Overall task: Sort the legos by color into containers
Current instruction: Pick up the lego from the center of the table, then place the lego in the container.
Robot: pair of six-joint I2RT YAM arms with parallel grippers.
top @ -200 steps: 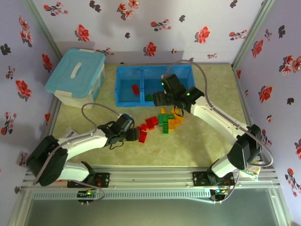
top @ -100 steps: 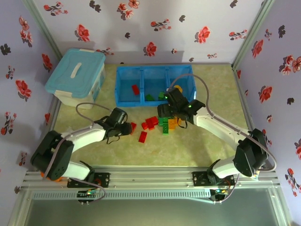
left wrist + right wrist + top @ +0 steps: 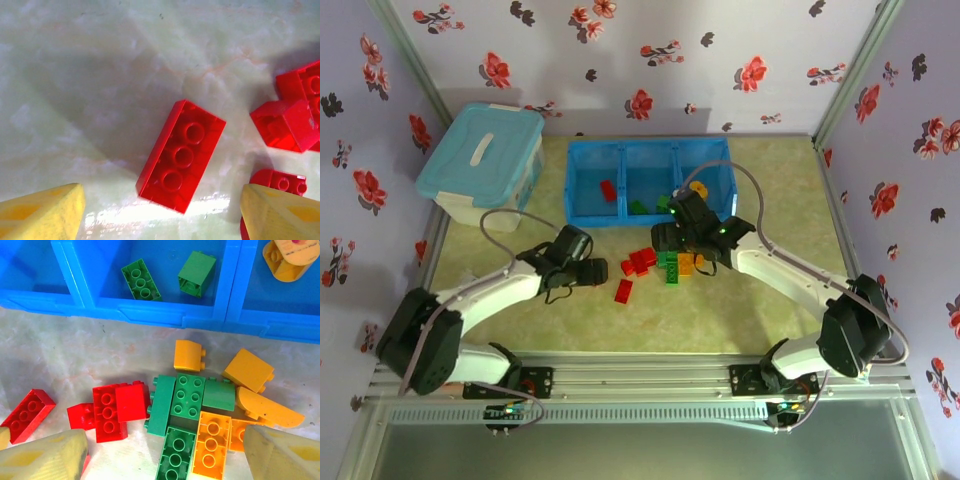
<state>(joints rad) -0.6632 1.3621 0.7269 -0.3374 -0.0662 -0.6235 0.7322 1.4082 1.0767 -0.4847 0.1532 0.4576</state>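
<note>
Near the table's centre lies the pile of legos [image 3: 670,262], red, green and orange. One red brick [image 3: 181,155] rests hollow side up on the table between my left gripper's [image 3: 160,215] yellow fingertips [image 3: 42,210], which stand wide open and clear of it. More red bricks [image 3: 290,125] lie just to its right. My right gripper [image 3: 165,460] hovers open over the green bricks [image 3: 185,395] and orange bricks [image 3: 215,442] of the pile. The blue containers [image 3: 620,150] hold a red brick [image 3: 608,190] on the left, green bricks [image 3: 141,279] in the middle and an orange piece [image 3: 290,257] on the right.
A pale blue lidded tub [image 3: 480,165] stands at the back left. Flowered walls close in the table on three sides. The tray's near wall [image 3: 150,310] sits just beyond the pile.
My right gripper came back from over the tray and down to the pile. My left gripper shifted left and back from the lone red brick, and its jaws now stand wide.
</note>
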